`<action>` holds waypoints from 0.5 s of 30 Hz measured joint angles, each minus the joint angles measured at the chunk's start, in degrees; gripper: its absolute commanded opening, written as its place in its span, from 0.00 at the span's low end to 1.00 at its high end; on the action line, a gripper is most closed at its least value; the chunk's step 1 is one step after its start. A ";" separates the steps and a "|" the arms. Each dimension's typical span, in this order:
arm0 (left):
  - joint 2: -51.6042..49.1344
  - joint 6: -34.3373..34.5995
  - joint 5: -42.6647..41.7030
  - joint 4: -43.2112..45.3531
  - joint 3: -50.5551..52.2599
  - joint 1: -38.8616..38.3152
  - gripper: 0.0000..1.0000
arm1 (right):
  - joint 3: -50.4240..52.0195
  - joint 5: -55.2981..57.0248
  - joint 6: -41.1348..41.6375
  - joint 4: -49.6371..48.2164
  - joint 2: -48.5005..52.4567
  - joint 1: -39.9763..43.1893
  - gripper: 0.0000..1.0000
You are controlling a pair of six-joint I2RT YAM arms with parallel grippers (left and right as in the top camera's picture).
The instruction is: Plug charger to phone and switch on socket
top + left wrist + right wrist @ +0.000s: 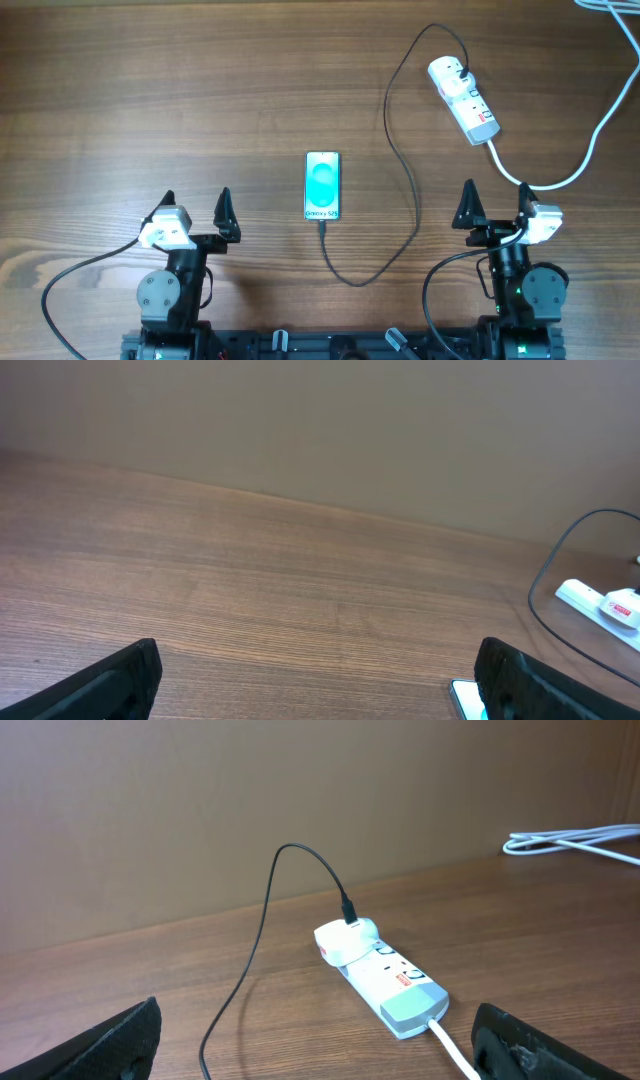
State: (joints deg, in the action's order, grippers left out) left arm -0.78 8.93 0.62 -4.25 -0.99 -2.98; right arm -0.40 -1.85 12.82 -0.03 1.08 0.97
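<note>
Your left gripper (197, 205) and right gripper (495, 195) stand wide open, empty. Open table (150, 100) lies left of the phone (322, 186); the charger (412, 200) loops from its near edge to the socket (463, 98).

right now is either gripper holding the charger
No, the left gripper and right gripper both stand open and empty, clear of the charger.

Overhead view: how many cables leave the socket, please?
2. On the socket, the charger plugs in at the far end and runs toward the phone; the white lead leaves the near end, curving right.
</note>
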 measured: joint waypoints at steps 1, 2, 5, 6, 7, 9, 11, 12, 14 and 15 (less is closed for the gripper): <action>0.00 0.00 0.00 0.00 -0.02 0.00 1.00 | 0.00 0.00 0.00 0.00 0.00 0.00 1.00; 0.00 0.00 0.00 0.00 0.00 0.00 1.00 | 0.00 0.00 0.00 0.00 0.00 0.00 1.00; 0.00 0.00 0.00 0.00 0.00 0.00 1.00 | 0.00 0.00 0.00 0.00 0.02 0.00 1.00; 0.00 0.00 0.00 0.00 0.00 0.00 1.00 | 0.00 -0.02 0.00 0.00 0.02 0.00 1.00; 0.00 0.00 0.00 0.00 0.00 0.00 1.00 | 0.00 0.00 -0.02 0.00 0.02 0.00 0.99; 0.00 0.00 0.00 0.00 -0.02 0.00 1.00 | 0.00 -0.02 0.00 0.00 0.02 0.00 1.00; 0.00 0.00 0.00 0.00 0.00 0.00 1.00 | 0.00 -0.02 0.00 0.00 0.00 0.00 1.00; 0.00 0.00 0.00 0.00 0.00 0.00 1.00 | 0.00 -0.02 0.00 0.00 0.02 0.00 1.00; 0.00 0.00 0.00 0.00 0.00 0.00 1.00 | 0.00 -0.02 0.00 0.00 0.00 0.00 1.00; 0.00 0.00 0.00 0.00 -0.02 0.00 1.00 | 0.00 0.00 0.00 0.00 0.02 0.00 1.00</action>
State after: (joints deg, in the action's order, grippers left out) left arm -0.78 8.93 0.62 -4.25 -1.02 -2.98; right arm -0.40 -1.85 12.82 -0.03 1.10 0.97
